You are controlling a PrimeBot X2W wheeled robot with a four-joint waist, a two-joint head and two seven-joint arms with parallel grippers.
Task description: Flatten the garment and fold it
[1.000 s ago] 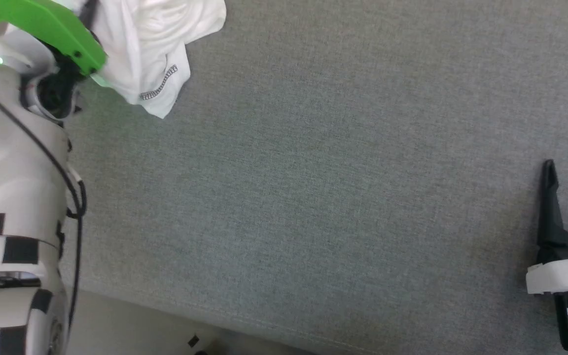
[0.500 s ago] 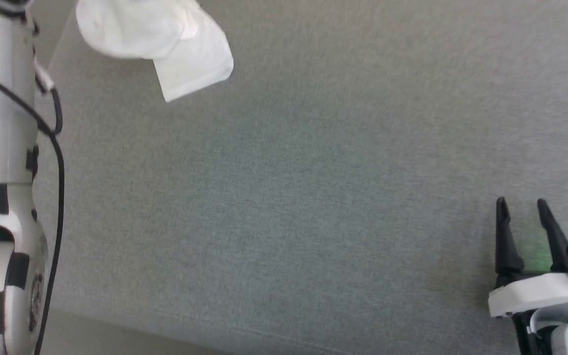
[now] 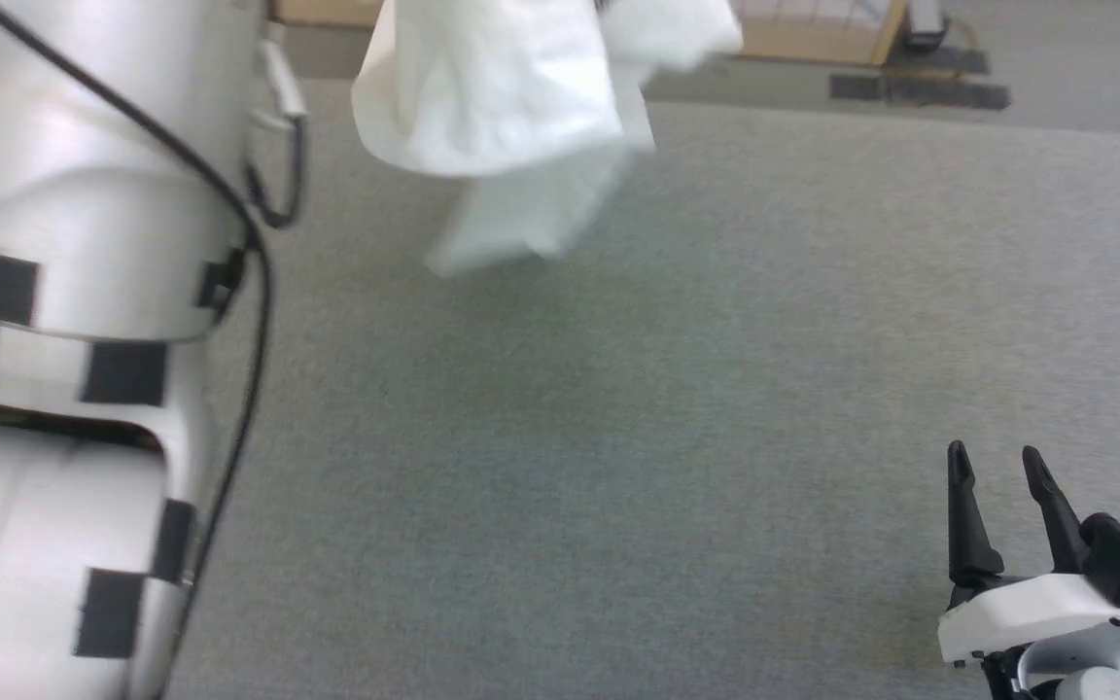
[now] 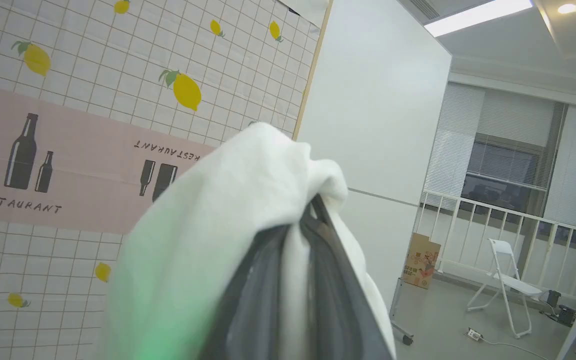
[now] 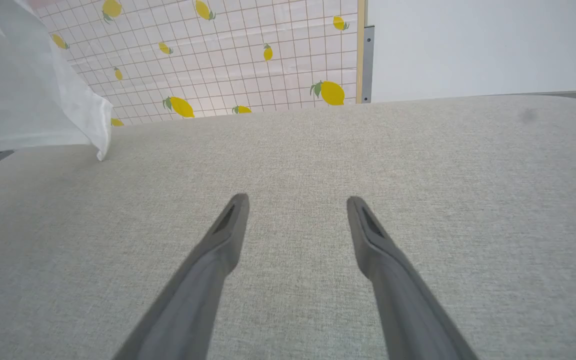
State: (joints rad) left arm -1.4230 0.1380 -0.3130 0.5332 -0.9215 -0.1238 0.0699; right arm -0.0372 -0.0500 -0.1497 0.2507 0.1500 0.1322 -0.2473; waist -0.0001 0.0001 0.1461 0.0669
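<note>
The white garment [image 3: 511,107] hangs bunched in the air over the far left part of the grey cloth-covered table [image 3: 677,389], its lower end blurred. In the left wrist view my left gripper [image 4: 308,215] points up into the room and is shut on the garment [image 4: 218,240], which drapes over both fingers. My right gripper [image 3: 993,462] stands open at the lower right of the head view, low over the bare table, far from the cloth. The right wrist view has its fingers [image 5: 228,235] spread wide with nothing between them, and a corner of the garment [image 5: 33,95] hanging at the upper left.
My pale left forearm [image 3: 84,292] with black patches and a cable covers the left of the head view. Beyond the table's far edge lie floor and a wooden frame [image 3: 813,39]. A lemon-print wall [image 4: 93,100], a folding chair [image 4: 505,280] and a cardboard box [image 4: 420,260] stand in the room.
The head camera has tilted up, so the table's far edge and floor now show. The left arm has lifted the garment higher; it now hangs off the table. The right gripper stays open.
</note>
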